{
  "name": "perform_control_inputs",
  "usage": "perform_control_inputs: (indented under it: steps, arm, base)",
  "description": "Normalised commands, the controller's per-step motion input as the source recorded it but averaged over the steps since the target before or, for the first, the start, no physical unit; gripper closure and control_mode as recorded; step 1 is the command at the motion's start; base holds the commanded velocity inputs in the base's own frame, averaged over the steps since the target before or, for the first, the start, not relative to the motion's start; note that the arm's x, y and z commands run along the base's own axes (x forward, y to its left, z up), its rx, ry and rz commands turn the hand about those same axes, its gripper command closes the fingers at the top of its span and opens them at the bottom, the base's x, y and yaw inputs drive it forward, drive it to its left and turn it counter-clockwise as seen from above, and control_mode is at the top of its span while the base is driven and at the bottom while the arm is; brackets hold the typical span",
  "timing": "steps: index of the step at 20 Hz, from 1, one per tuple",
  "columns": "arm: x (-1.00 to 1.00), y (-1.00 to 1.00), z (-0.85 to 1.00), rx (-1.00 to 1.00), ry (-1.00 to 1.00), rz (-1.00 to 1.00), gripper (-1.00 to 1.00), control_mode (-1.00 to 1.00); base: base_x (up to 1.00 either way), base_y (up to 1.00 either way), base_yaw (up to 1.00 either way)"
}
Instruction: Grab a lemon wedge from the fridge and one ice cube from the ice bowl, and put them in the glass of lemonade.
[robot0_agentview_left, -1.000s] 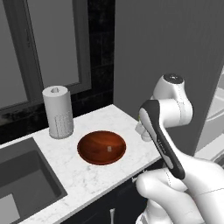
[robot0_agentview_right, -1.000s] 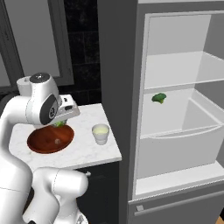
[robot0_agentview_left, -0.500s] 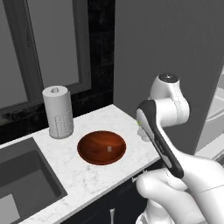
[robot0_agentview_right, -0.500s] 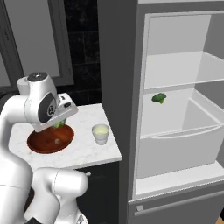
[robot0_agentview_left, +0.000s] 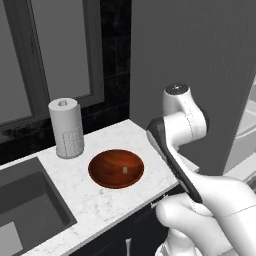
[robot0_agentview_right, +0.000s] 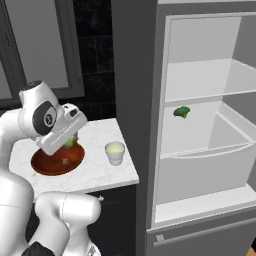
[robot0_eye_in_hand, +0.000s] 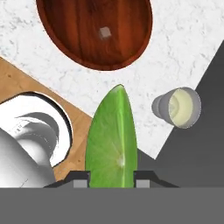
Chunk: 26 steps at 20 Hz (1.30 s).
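Light was even and flat, rendered; shadows soft, no glare. All views were sharp, with slight pixel coarseness.

A home kitchen, rendered rather than filmed. A white marble counter (robot0_agentview_left: 100, 200) runs along a dark tiled wall, with a dark sink (robot0_agentview_left: 25, 210) sunk into its left end and a paper-towel roll (robot0_agentview_left: 67, 127) near its back edge. At the counter's right edge stands a tall grey fridge (robot0_agentview_right: 145, 100), door open on white shelves (robot0_agentview_right: 200, 95). Windows (robot0_agentview_left: 55, 50) sit above the counter.
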Motion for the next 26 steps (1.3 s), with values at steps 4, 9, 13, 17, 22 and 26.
perform_control_inputs:
  steps: [4,9,13,17,22,26]
  arm:
    - [-0.08,-0.64,0.00,-0.23,0.00,0.48,1.00,-1.00]
    - [-0.15,-0.44,0.00,-0.22,0.00,0.51,1.00,-1.00]
    - [-0.14,-0.05,0.00,-0.26,0.05,0.43,1.00,-1.00]
    - [-0.21,-0.01,0.00,-0.32,0.09,0.46,1.00,-1.00]
    - [-0.11,0.00,0.00,-0.35,0.12,0.40,1.00,-1.00]
    - [0.06,0.00,0.00,-0.32,0.14,0.25,1.00,-1.00]
  base:
    - [0.00,0.00,0.00]
    - [0.00,0.00,0.00]
    - [0.00,0.00,0.00]
    - [0.00,0.00,0.00]
    - [0.00,0.00,0.00]
    - [0.00,0.00,0.00]
